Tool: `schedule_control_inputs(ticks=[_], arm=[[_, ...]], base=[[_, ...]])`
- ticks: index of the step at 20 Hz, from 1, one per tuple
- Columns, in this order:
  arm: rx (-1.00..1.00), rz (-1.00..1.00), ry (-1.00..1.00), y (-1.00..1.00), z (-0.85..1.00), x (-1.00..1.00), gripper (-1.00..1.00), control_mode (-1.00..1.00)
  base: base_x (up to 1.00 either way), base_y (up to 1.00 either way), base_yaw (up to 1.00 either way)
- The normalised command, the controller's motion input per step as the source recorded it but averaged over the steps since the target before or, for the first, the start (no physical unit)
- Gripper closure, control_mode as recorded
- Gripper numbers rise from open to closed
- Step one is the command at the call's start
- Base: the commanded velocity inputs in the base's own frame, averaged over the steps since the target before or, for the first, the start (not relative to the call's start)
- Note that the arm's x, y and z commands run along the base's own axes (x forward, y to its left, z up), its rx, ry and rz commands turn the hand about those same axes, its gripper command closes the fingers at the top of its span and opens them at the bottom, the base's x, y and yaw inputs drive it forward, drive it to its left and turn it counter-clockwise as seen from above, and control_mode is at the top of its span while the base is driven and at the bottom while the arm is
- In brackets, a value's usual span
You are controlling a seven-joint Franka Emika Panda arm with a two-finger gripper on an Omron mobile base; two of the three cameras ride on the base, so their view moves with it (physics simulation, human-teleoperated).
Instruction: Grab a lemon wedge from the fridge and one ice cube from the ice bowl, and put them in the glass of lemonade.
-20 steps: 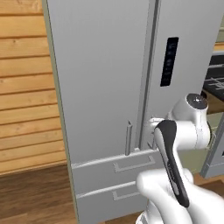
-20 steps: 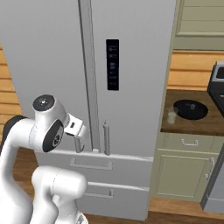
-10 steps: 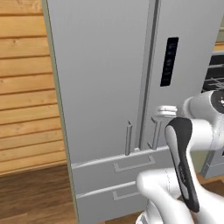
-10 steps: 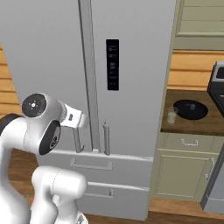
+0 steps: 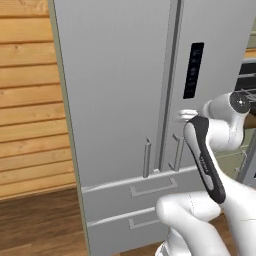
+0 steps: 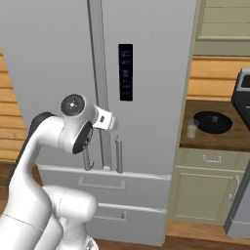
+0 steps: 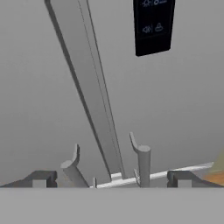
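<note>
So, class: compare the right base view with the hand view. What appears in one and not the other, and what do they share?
Right base view alone: the ice bowl and the glass of lemonade on the counter, beige cabinets, the fridge's lower drawers.
Hand view, closer up: the open claw, aimed at the door seam.
Shared: the closed fridge, its two bar handles and black panel.
</note>
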Motion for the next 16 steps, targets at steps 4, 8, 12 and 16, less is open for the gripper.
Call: schedule_control_inputs(ticks=[4, 8, 12, 16], arm=[[-0.17, 0.02, 0.00, -0.52, -0.34, 0.11, -1.00, -1.00], [-0.15, 0.00, 0.00, -0.41, -0.39, 0.29, -1.00, -1.00], [-0.02, 0.05, -0.03, -0.14, -0.55, 0.28, -1.00, -1.00], [0.01, 0.15, -0.17, -0.22, -0.70, 0.00, -1.00, -1.00]], base=[[0.00, 0.00, 0.00], [0.00, 0.00, 0.00], [0.00, 0.00, 0.00], [0.00, 0.00, 0.00]])
